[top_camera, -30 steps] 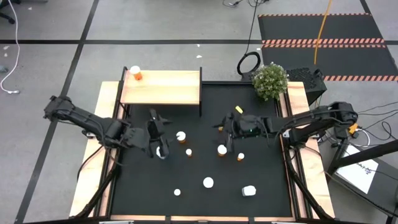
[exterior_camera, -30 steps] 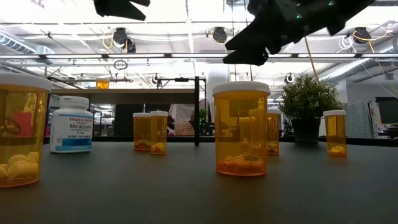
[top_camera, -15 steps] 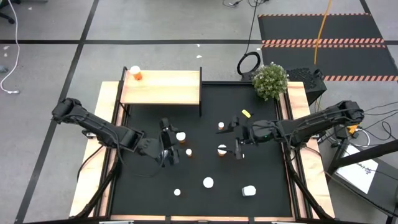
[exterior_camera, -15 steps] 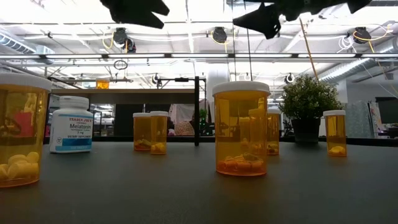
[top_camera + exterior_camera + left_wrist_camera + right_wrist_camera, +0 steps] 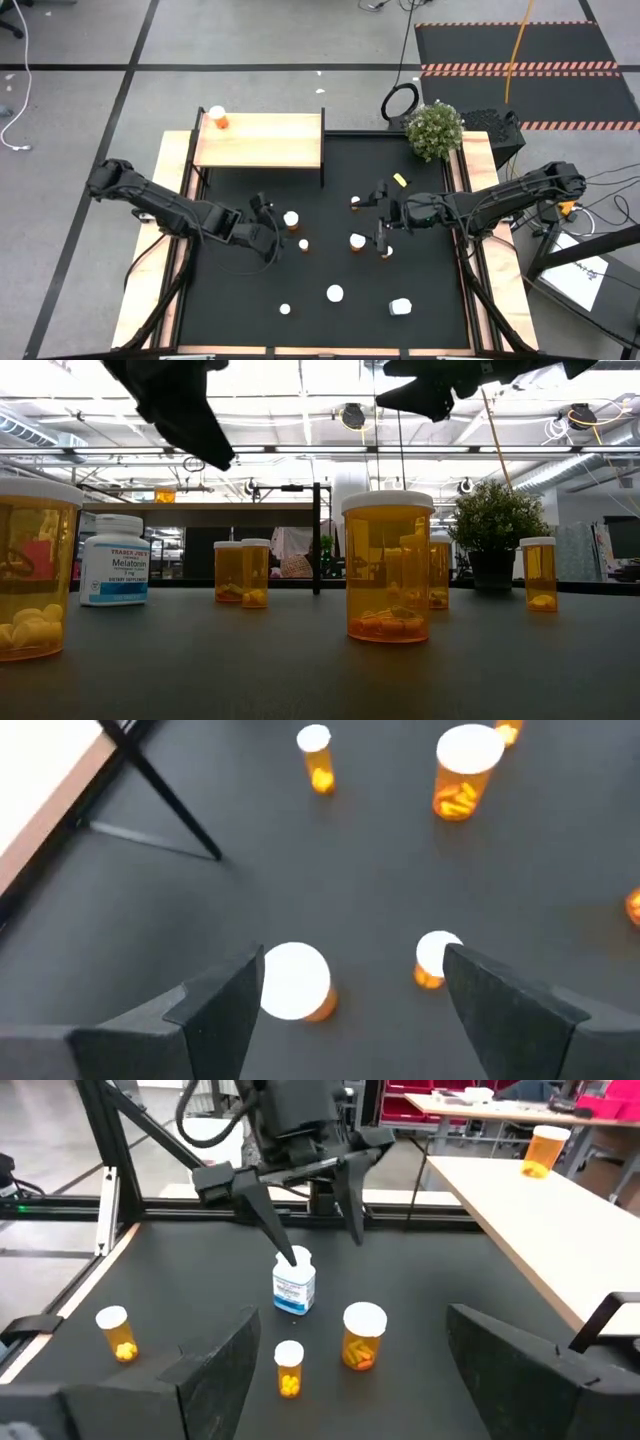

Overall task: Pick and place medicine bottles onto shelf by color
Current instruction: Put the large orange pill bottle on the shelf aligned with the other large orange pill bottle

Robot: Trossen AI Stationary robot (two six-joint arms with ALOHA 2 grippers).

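Orange medicine bottles with white caps stand scattered on the black mat; one stands on the light-wood shelf. My left gripper hangs open above the mat, slanting down toward the right. In its wrist view a large orange bottle and a small one stand below and ahead of its open fingers. A white labelled bottle stands under it. My right gripper is open and raised, pointing left, with nothing between its fingers.
A potted plant stands at the mat's far right corner. Another white bottle and two more white-capped bottles stand near the front edge. The shelf's thin black legs rise from the mat's far left.
My left gripper has come down and toward the table's right, tipping its fingers further downward, and stays open. My right gripper has drawn back toward the right edge and risen a little, uncovering an orange bottle at mid-mat, then kept still.
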